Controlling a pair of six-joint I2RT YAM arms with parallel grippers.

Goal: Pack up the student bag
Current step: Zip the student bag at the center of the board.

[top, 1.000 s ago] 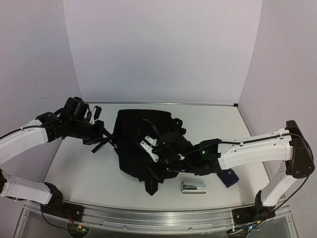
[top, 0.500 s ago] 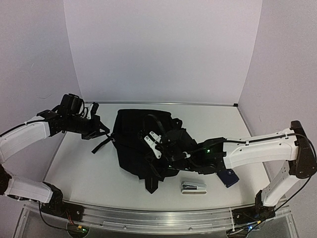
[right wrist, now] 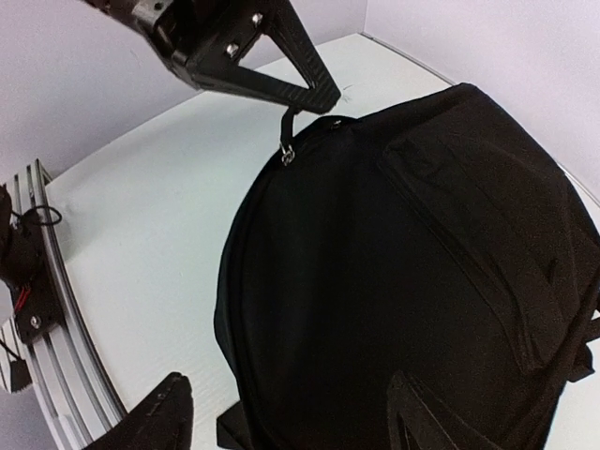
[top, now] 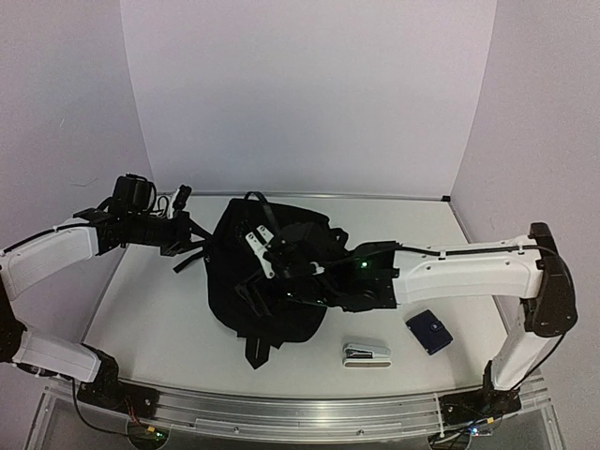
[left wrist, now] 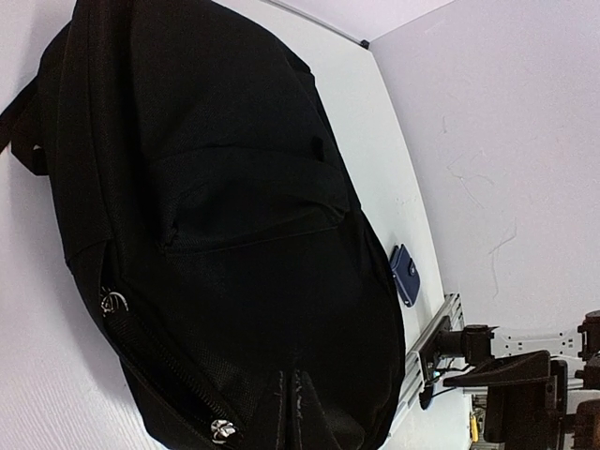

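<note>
The student bag (top: 281,291) is a large black backpack lying flat mid-table; it fills the left wrist view (left wrist: 216,216) and the right wrist view (right wrist: 403,272). My left gripper (top: 194,232) is at the bag's left edge, its fingers pressed together (left wrist: 292,405). In the right wrist view it (right wrist: 314,94) pinches a short zipper pull (right wrist: 291,136) on the bag's rim. My right gripper (top: 260,255) hovers over the bag's top face, open (right wrist: 291,427), with nothing between its fingers.
A white and grey stapler (top: 366,353) lies near the front edge, right of the bag. A small dark blue case (top: 429,331) (left wrist: 406,274) lies further right. Loose bag straps (top: 258,347) trail toward the front rail.
My right gripper has opened and moved left and back over the bag. The bag has shifted left with the left gripper, which drew back. The blue case is now uncovered.
</note>
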